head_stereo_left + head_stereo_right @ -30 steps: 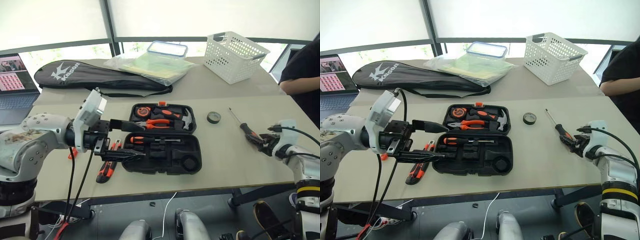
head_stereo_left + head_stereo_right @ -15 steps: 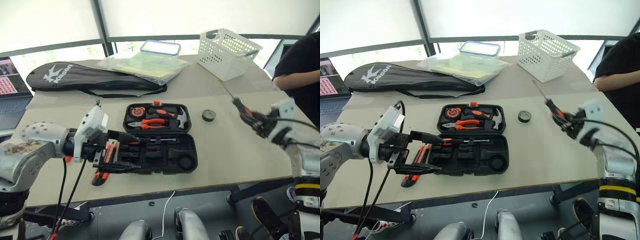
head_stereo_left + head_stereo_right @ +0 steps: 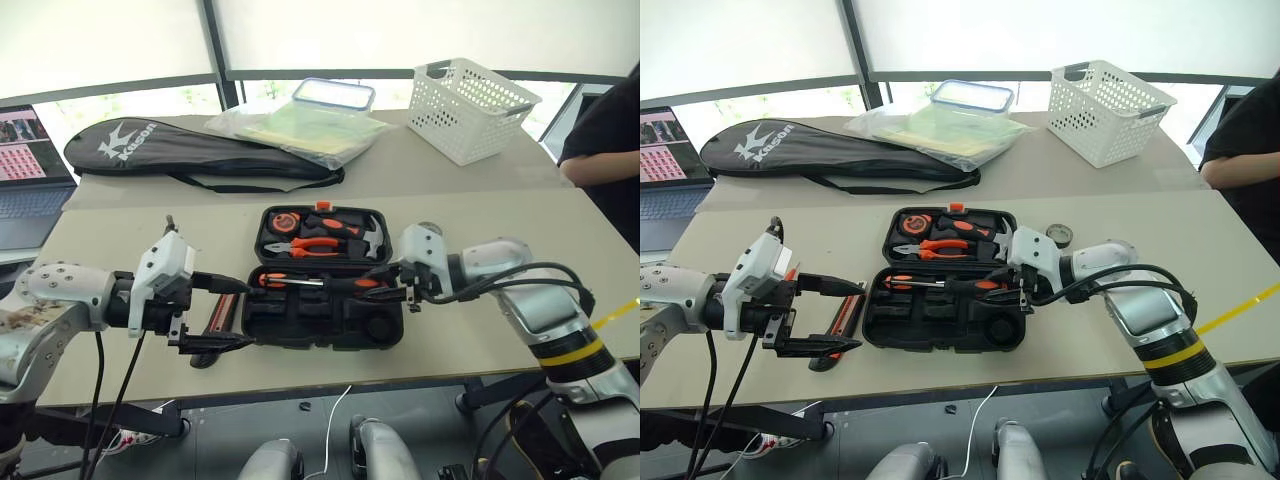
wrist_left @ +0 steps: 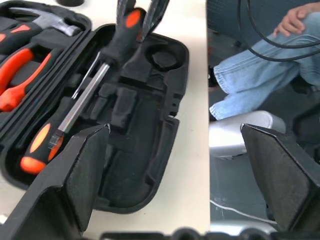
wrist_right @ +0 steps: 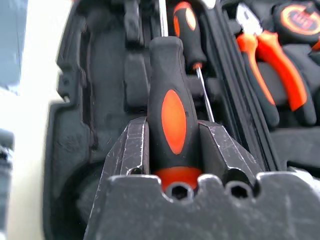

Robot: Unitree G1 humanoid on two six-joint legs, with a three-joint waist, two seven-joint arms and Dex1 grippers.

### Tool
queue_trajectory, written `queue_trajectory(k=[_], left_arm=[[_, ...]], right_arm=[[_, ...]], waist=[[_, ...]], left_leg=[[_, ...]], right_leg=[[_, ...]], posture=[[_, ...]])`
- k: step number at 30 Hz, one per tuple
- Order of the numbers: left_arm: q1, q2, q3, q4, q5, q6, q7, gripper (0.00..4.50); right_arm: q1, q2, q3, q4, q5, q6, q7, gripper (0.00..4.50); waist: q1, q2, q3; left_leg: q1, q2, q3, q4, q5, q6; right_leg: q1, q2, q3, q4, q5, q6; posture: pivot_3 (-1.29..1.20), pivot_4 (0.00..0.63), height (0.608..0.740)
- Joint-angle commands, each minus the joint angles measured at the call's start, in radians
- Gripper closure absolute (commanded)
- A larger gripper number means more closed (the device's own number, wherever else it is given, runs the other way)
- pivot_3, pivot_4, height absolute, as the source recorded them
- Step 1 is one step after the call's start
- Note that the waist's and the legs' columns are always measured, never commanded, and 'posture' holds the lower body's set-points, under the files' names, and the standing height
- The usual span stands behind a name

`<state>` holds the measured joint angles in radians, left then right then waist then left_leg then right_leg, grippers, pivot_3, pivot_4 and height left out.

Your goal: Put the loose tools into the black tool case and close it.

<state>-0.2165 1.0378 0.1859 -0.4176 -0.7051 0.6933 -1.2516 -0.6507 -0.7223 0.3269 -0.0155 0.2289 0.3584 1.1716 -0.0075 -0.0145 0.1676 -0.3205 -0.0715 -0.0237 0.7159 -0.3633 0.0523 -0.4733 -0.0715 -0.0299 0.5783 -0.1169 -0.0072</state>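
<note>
Right gripper [image 3: 408,290] clamped on the handle of a black-and-orange screwdriver [image 5: 169,111], shaft pointing left over the near half of the open black tool case [image 3: 385,335]. Held just above the slot row, beside a second screwdriver [image 3: 290,281] already seated there. Left gripper [image 3: 228,312] at the case's left end, jaws spread as wide as they go, holding nothing.

Still loose: orange-and-black utility knife [image 3: 836,333] on the table left of the case, under the left gripper; tape roll [image 3: 1061,235] just beyond the right forearm, near the case's far right corner. Case lies mid-table, lid flat toward the far side with pliers [image 3: 315,244] and hammer [image 3: 366,238] in it.

For the step in hand: line the shaft up parallel with the seated screwdriver, lower until the handle beds in its moulded recess, only then release. Likely snag: handle riding on the slot ridge, which would later stop the lid closing. Best kept clear of the left gripper's fingers at the left end.

Versus a second ago: right gripper then far right at the table edge, just gripping the screwdriver on the tabletop; now swung left over the case with it. Left gripper slightly lower and further left.
</note>
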Motion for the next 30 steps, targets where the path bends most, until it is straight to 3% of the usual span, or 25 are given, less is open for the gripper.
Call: queue_trajectory(k=[1,11,13,17,19,22,30], left_arm=[[-0.001,0.011,0.035,-0.005,0.004,-0.026,0.009,0.0],[-0.012,0.009,0.028,-0.009,-0.002,-0.03,0.029,0.0],[-0.015,0.009,0.027,-0.006,0.0,-0.033,0.028,0.0],[-0.033,0.008,0.016,0.005,0.003,-0.035,0.027,0.0],[-0.039,0.007,0.011,0.009,0.007,-0.037,0.026,0.0],[-0.045,0.005,-0.001,0.016,0.014,-0.042,0.025,0.0],[-0.043,0.0,-0.008,0.023,0.028,-0.055,0.027,0.0]], right_arm=[[-0.028,0.011,0.007,0.034,-0.05,-0.09,0.029,3.47],[-0.038,0.046,0.004,0.127,-0.116,-0.096,0.036,3.47],[-0.039,0.047,-0.001,0.118,-0.113,-0.09,0.041,2.46],[-0.07,0.102,-0.033,0.1,-0.087,-0.074,-0.002,1.15],[-0.091,0.137,-0.051,0.091,-0.063,-0.026,-0.021,0.88],[-0.101,0.169,-0.057,0.083,-0.051,0.051,-0.043,1.44],[-0.07,0.192,-0.001,0.068,-0.089,0.055,-0.046,4.21]], waist=[[-0.003,0.0,0.0],[-0.008,0.0,0.0],[-0.007,0.0,0.0],[-0.007,0.0,0.0],[-0.014,0.0,0.0],[-0.012,0.0,0.0],[-0.008,0.0,0.0]], left_leg=[[0.0,0.0,0.0,0.0,0.0,0.0],[0.001,0.0,0.0,0.0,0.001,-0.002],[0.001,0.0,0.0,0.0,0.001,-0.002],[0.001,0.0,0.0,0.0,0.001,-0.002],[0.001,0.0,0.0,0.0,0.001,-0.003],[0.001,0.001,0.0,0.0,0.002,-0.003],[0.0,0.0,-0.001,0.0,0.002,-0.003]], right_leg=[[0.0,0.0,0.0,0.0,0.0,0.0],[0.0,-0.002,-0.001,0.0,-0.001,-0.001],[0.0,-0.002,-0.001,0.0,-0.001,-0.001],[0.0,-0.003,-0.001,0.0,-0.001,-0.001],[0.0,-0.003,0.0,0.0,0.0,-0.002],[0.0,-0.003,0.0,0.001,0.0,-0.003],[0.0,-0.002,-0.003,0.001,0.0,-0.003]], posture=[[0.0,0.15,0.74],[0.0,0.15,0.74],[0.0,0.15,0.74],[0.0,0.15,0.74],[0.0,0.15,0.74],[0.0,0.15,0.74],[0.0,0.15,0.74]])
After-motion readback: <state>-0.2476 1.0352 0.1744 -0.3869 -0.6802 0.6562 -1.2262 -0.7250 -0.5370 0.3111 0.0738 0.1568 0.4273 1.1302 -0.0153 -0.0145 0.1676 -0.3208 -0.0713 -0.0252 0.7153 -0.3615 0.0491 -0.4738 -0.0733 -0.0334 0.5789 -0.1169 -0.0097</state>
